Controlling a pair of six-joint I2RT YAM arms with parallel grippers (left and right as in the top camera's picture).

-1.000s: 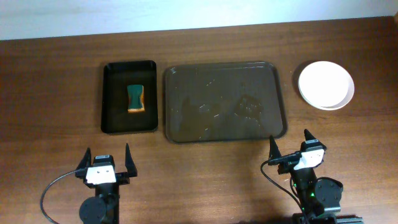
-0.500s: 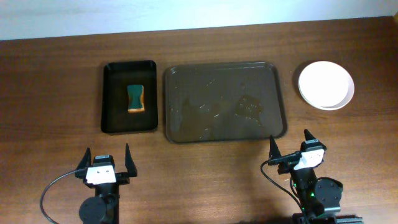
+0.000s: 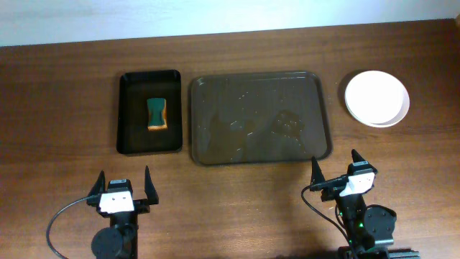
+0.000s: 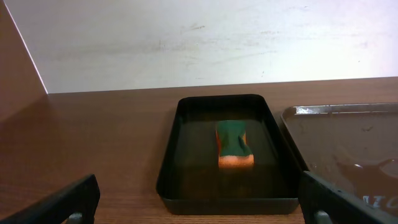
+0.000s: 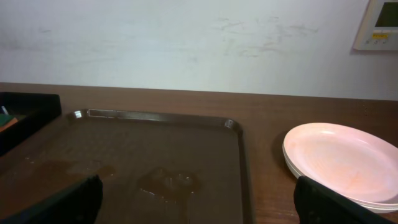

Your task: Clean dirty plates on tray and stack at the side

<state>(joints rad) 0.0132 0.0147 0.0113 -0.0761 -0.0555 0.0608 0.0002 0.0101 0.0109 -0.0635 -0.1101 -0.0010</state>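
The left pincer (image 3: 123,175) and the right pincer (image 3: 334,162) both stand wide open and hold nothing. Each is parked in the air above the near edge of the worktop (image 3: 57,86), well apart from all the things.

Over the last second nothing has changed. Neither arm has moved, and no object has shifted. I judge from this that the work is finished, or that the arms rest between steps.

In front of the right pincer lies the tray (image 3: 215,108). No plate is on it, only thin puddles of water (image 3: 287,124). The plates (image 3: 376,98) sit stacked to the right of the tray, near it but not touching, and they look clean and pale. To the left of the tray, just beside it, is the black bin (image 3: 129,140) with the sponge (image 3: 157,114) lying inside, green side up.

A small panel on the wall (image 5: 379,23) carries markings too small to read. I can read no brand on anything.
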